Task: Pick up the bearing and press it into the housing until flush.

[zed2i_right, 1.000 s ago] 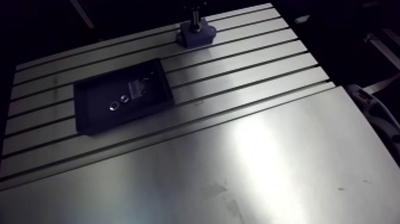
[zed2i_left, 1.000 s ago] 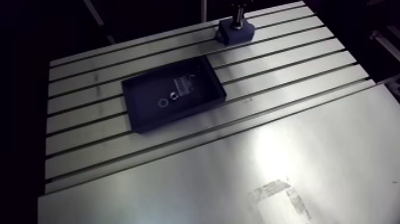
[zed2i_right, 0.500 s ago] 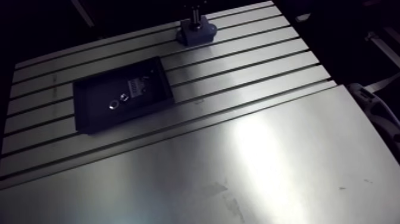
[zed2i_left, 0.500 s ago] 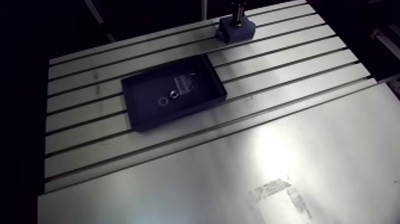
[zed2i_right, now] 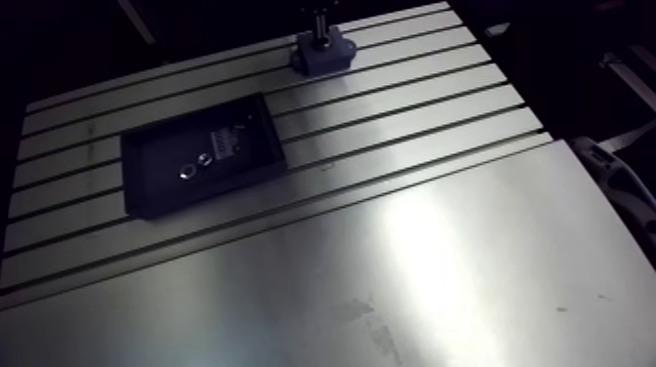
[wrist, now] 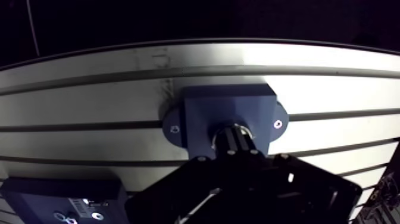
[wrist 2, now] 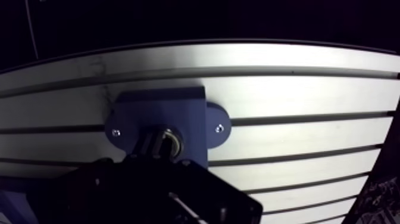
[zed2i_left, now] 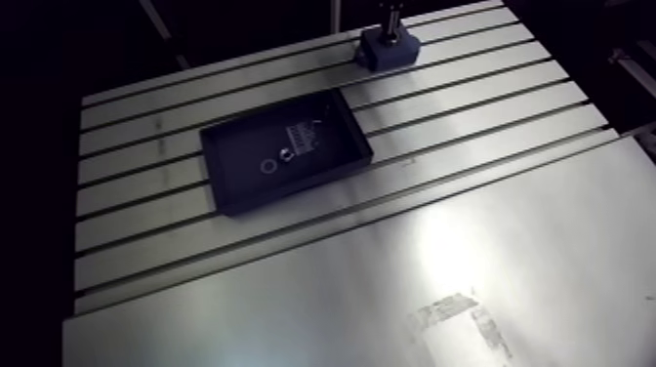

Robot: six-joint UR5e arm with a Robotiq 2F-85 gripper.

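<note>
The gripper [wrist: 234, 142] stood low on the middle of the blue housing [wrist: 202, 107]. It was not possible to tell if it clenched something or was released. A shiny bearing [wrist 2: 172, 139] sat at the housing's middle hole, right against the gripper. The housing rested on the slotted table [wrist: 333, 89], and a black tray [zed2i_left: 234, 183] lay well apart from it.

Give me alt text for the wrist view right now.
The gripper sits directly over the bore of the blue housing, which is screwed to the slotted table. A metallic ring glints at the bore.
</note>
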